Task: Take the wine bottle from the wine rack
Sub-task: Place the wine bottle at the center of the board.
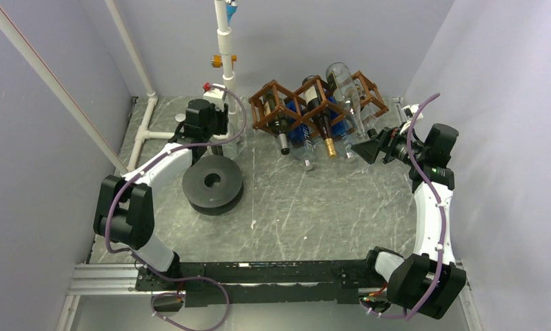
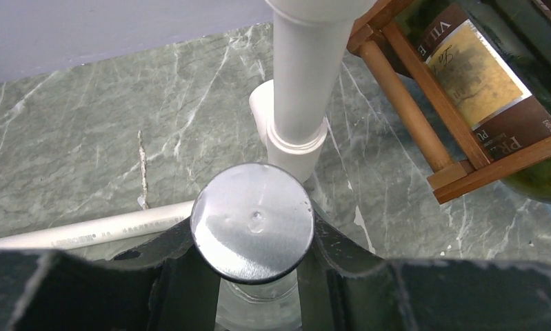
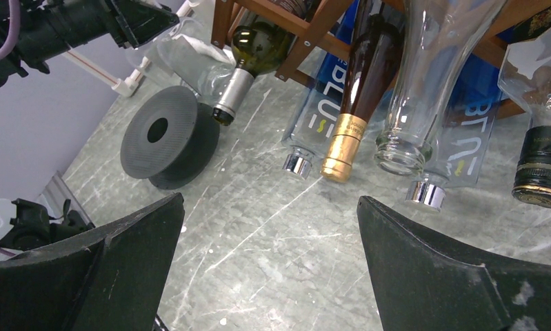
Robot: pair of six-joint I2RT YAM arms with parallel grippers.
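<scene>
Two arms reach over the grey marbled tabletop point(image 1: 307, 214). At its far edge, right of centre, the wine rack point(image 1: 263, 95) stands with its bottles' necks slanting down toward the arms. One black disc point(image 1: 212, 184) with a centre hole lies well left of the rack.

Only the left wrist view shows the round silver cap on the clear bottle point(image 2: 253, 221), seen from straight above. The left gripper point(image 2: 253, 283) is clamped around this bottle's neck. The bottle is upright, out of the rack, just in front of a white pipe post point(image 2: 307, 83). Whether its base touches the tabletop cannot be told.

Only the right wrist view lets the racked bottles be counted, and six show:
- one green bottle point(image 3: 255, 41) with a grey neck
- two clear bottles with blue lettering point(image 3: 314, 114) and silver caps
- one dark bottle with gold foil point(image 3: 362, 76)
- one empty clear bottle point(image 3: 431, 69) with an open mouth
- one black-foiled bottle point(image 3: 543, 162) at the right edge

The right gripper point(image 3: 269, 203) hangs in front of these necks with its fingers spread wide, holding nothing.
</scene>
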